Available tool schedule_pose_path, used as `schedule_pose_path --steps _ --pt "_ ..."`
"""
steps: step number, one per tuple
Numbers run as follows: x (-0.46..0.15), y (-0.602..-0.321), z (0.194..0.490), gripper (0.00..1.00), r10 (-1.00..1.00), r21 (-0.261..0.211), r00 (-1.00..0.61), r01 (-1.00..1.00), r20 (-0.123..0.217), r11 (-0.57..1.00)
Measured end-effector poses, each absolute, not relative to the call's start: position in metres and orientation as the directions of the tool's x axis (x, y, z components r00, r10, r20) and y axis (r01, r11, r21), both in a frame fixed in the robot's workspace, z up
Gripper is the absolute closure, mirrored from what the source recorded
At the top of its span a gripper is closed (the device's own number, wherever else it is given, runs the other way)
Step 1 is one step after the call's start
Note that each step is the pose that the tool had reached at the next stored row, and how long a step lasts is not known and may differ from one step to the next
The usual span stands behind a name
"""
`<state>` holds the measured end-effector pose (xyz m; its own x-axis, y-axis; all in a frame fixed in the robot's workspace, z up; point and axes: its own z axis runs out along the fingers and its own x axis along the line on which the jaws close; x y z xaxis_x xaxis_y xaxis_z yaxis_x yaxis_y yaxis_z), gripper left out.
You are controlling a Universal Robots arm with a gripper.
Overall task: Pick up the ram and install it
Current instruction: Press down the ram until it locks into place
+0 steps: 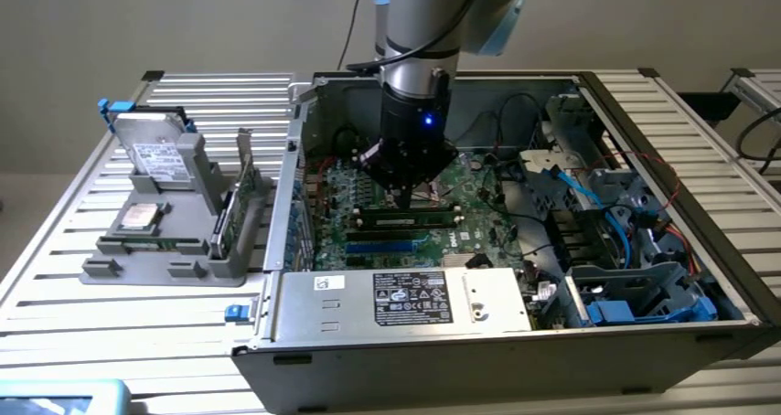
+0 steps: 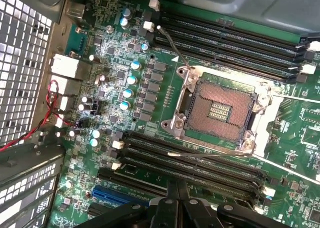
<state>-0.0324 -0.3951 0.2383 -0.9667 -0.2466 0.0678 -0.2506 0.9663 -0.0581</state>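
- Nearest the exterior camera, we note the power supply (image 1: pixel 403 298) along the case's front edge.
- Behind it, the ram (image 1: pixel 407 220) lies lengthwise in a motherboard slot (image 1: pixel 403 236) row.
- The gripper (image 1: pixel 407 194), fingers pressed together, bears down on the stick's top edge.
- We judge the seating step in hand; it calls for firm, straight downward pressure.
- Farthest, the CPU socket (image 2: pixel 220 110) stands empty.
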Motion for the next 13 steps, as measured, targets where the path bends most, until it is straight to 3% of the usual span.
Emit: schedule_pose_path --steps 13 --pt "-0.0324 -0.3952 0.2395 0.89 -0.214 -0.071 -0.974 -0.219 0.068 0.973"
